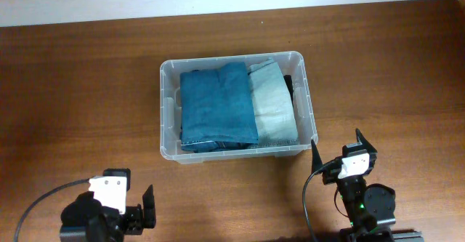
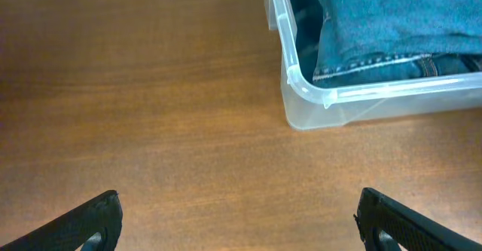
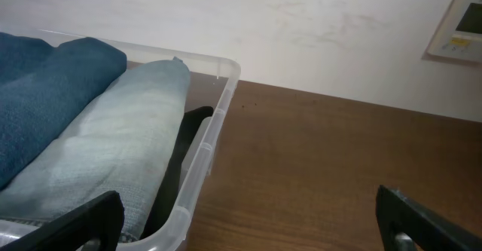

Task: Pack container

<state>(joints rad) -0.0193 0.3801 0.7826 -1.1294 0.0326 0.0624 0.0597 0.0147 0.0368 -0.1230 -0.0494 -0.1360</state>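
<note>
Overhead view shows the container (image 1: 166, 118) sitting mid-table (image 1: 87, 89), already looking pretty full. There's a folded dark blue pair of jeans (image 1: 216, 104) filling most of it, and a lighter denim piece (image 1: 272, 104) tucked in alongside on the right. Something black (image 1: 289, 86) peeks out along the right wall, but it's too hidden to tell what it is. No loose clothes are visible anywhere on the table, so the packing looks basically done. No lid shows up in any view, so it's hard to say if closing it is even part of this.

Both arms are on the near side of the bin. The left gripper (image 2: 237, 198) is spread wide and holding nothing, a bit off from the near left corner. The right gripper (image 1: 338, 149) is also wide open and empty, just beside the near right corner, not touching it.
</note>
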